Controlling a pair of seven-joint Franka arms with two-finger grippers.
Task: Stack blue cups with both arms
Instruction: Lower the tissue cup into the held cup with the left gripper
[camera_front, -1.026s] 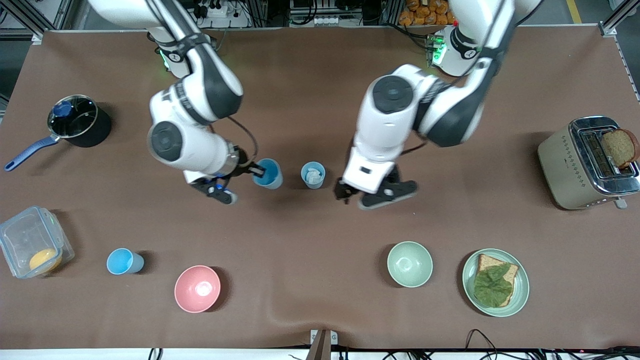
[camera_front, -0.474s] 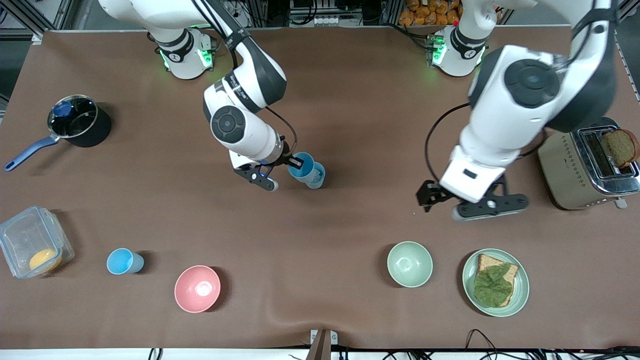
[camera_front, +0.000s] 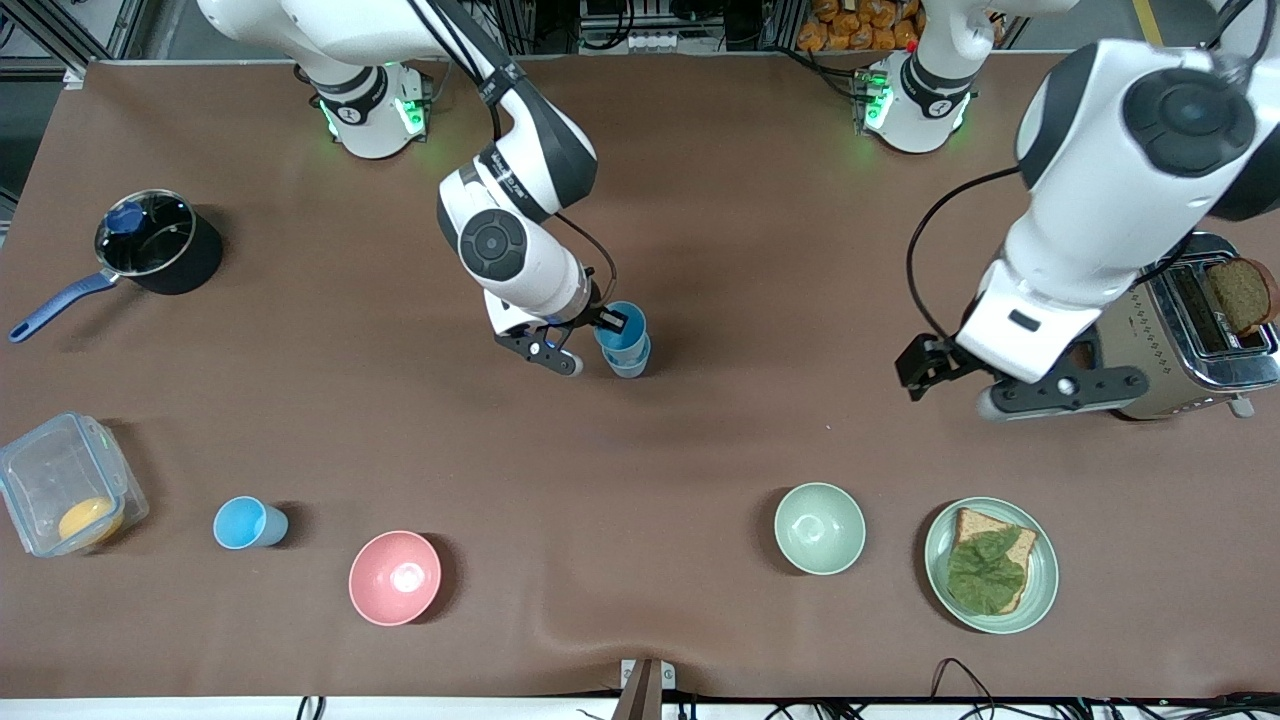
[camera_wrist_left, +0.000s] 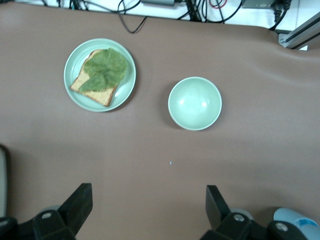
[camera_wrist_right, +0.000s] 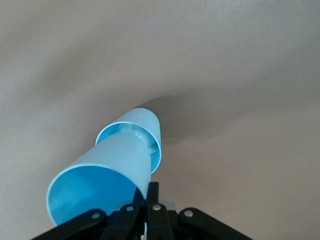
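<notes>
A brown table (camera_front: 700, 480) is filling the scene. Mid-table, the right gripper (camera_front: 612, 322), clamped on a blue cup's (camera_front: 622, 328) rim, is holding it over a standing blue cup (camera_front: 632, 362); centring before lowering should seat it. The left gripper (camera_front: 1000, 385), fingers apart, is moving away, high by the toaster (camera_front: 1130, 340). A third cup (camera_front: 245, 523) is standing near the front edge.

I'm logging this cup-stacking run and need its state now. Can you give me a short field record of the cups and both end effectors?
held cup: blue cup, tilted, bottom entering the standing cup
standing cup: blue cup, mid-table, something white inside
spare cup: blue cup, beside the pink bowl
right end effector: shut on held cup's rim
left end effector: open, empty, by the toaster
</notes>
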